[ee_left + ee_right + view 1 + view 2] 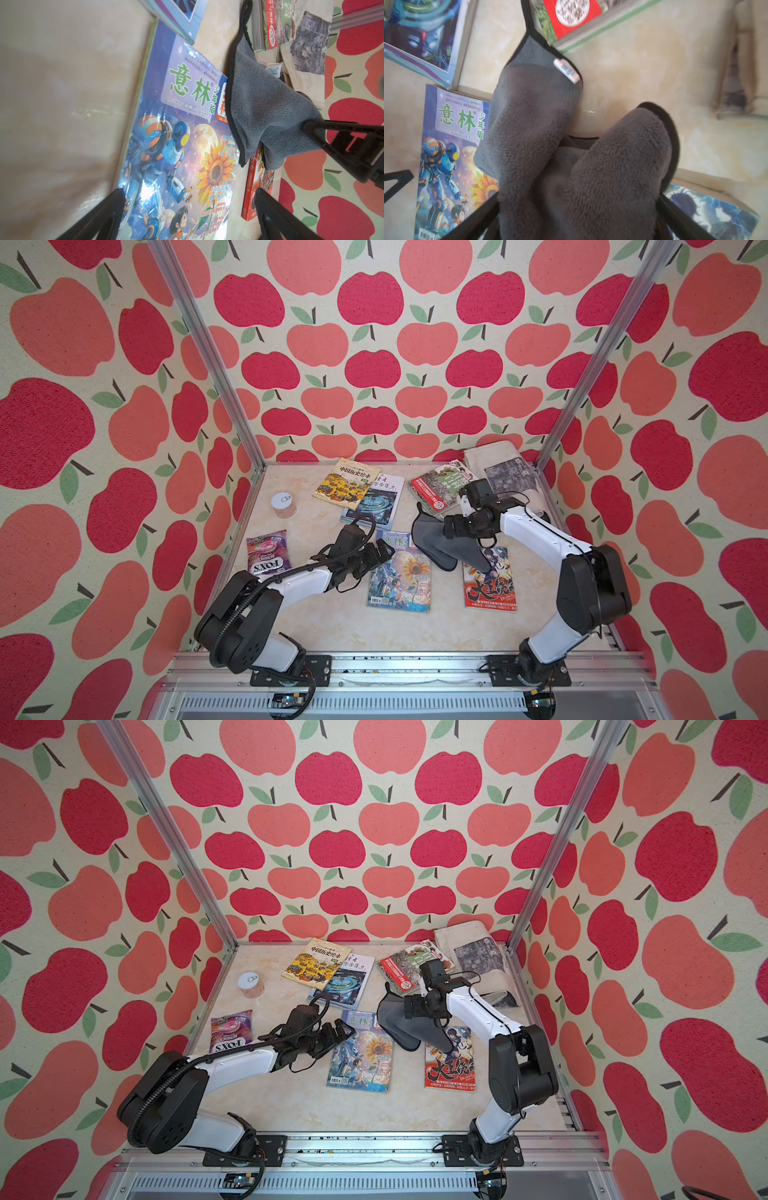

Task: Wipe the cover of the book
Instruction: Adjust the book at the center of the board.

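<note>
Marble-look tabletop, apple-print walls.
Your L gripper wide open, empty; R gripper spread wide, grey cloth draped btwn.

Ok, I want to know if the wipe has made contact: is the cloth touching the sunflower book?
Touching. In the left wrist view, the cloth's black hem lies across the sunflower book's corner and covers part of its red label.
</note>
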Action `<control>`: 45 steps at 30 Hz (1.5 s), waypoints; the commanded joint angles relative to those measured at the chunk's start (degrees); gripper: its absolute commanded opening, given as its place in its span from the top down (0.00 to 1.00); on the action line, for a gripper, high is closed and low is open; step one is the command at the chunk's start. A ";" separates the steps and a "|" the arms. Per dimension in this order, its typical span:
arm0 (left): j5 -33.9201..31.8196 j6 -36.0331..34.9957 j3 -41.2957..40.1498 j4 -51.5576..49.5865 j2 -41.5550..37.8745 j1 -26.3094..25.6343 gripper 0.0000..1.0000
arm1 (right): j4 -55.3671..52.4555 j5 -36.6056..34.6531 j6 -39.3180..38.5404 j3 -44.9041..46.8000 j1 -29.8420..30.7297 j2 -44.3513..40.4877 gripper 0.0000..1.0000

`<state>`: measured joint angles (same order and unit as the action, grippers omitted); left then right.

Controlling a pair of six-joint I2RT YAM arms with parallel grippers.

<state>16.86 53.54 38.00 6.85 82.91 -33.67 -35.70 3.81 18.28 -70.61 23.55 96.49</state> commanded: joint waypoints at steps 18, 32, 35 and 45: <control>-3.02 -1.58 42.11 14.00 41.48 -4.59 0.01 | 4.55 19.38 12.58 -3.77 -3.86 -8.16 0.01; -0.78 -10.89 47.88 -16.14 33.27 -1.83 0.01 | -4.64 5.54 5.20 -4.21 -4.89 -14.91 0.02; 0.27 -11.83 42.24 -17.04 27.86 -1.49 0.01 | 1.61 11.80 7.99 1.59 -2.18 -16.00 0.06; -3.39 -10.40 15.25 -15.90 5.20 1.66 0.01 | 14.26 12.79 17.09 20.93 8.72 -16.64 0.17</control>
<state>15.18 43.38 58.00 -7.88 92.01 -32.25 -26.74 15.81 31.09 -52.82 31.09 80.36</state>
